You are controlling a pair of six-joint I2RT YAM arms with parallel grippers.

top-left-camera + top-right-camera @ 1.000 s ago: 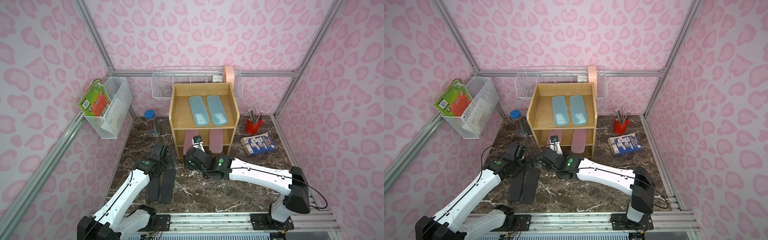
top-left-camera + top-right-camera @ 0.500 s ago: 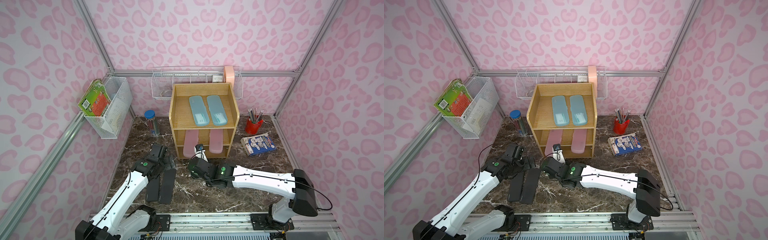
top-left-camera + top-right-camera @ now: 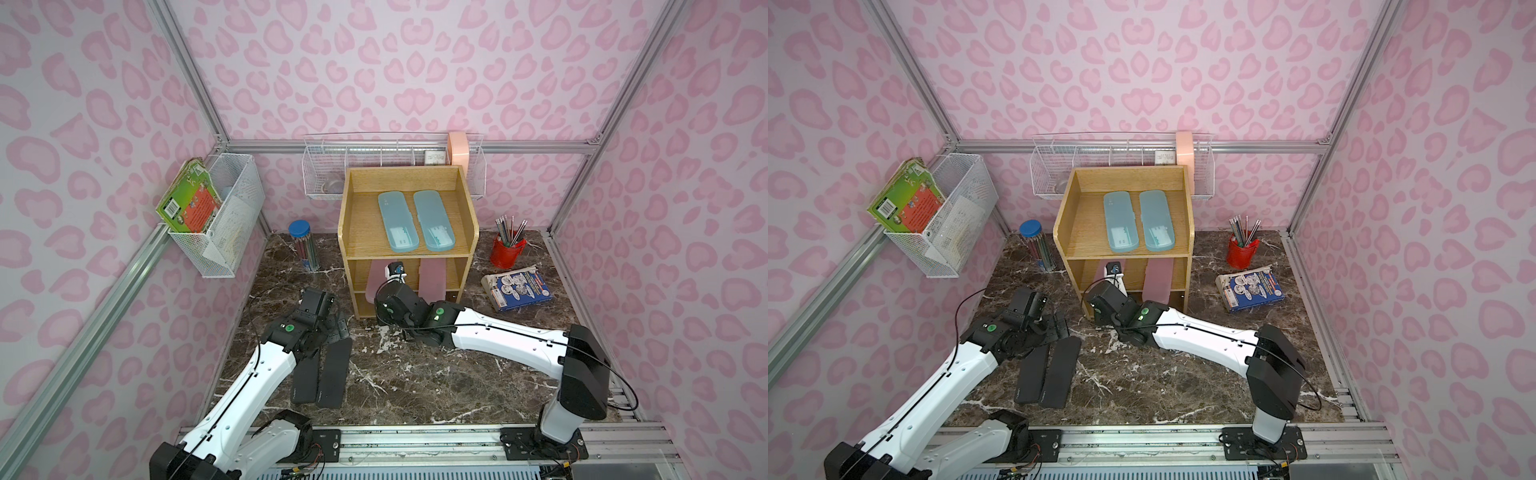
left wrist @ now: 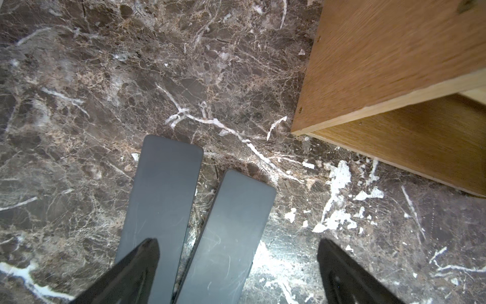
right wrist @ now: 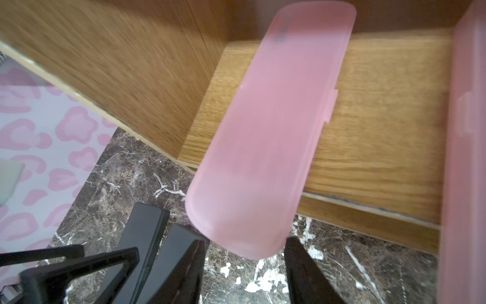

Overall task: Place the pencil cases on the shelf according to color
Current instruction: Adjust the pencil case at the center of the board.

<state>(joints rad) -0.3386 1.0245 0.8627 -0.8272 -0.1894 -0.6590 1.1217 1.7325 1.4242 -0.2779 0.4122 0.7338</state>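
Right gripper (image 5: 246, 238) pushes on the near end of the left pink case (image 5: 268, 131) (it overhangs the middle tier of the shelf (image 5: 368, 158)). The second pink case (image 5: 468, 158) lies to its right. Left gripper (image 4: 236, 240), fingers spread, hovers over the black cases (image 4: 160, 197) on the table (image 4: 105, 79). The blue cases (image 3: 397, 221) lie on the top tier.

Pink cases (image 3: 432, 277) overhang shelf (image 3: 345, 232) middle tier; bottom tier open.

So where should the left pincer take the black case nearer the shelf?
Best across its narrow width near the shelf-side end, from above. The case lies flat and thin on the marble; there the gap to the other black case is widest.
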